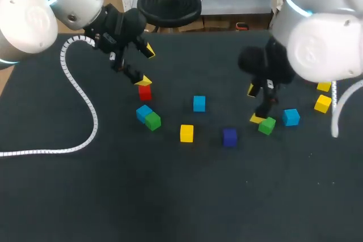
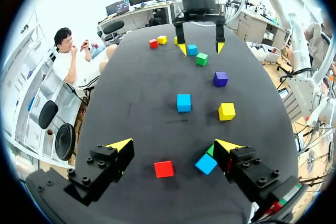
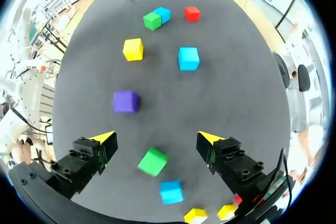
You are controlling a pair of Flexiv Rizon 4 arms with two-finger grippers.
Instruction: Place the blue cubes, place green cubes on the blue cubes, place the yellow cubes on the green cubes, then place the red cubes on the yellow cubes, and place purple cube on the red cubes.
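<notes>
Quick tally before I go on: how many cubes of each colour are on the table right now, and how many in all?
Blue cubes: 3
Green cubes: 2
Yellow cubes: 3
Red cubes: 2
Purple cube: 1
Total: 11

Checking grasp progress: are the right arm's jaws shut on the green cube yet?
Open. In the right wrist view the yellow tips stand wide apart; the green cube lies between them, touching neither.
</notes>
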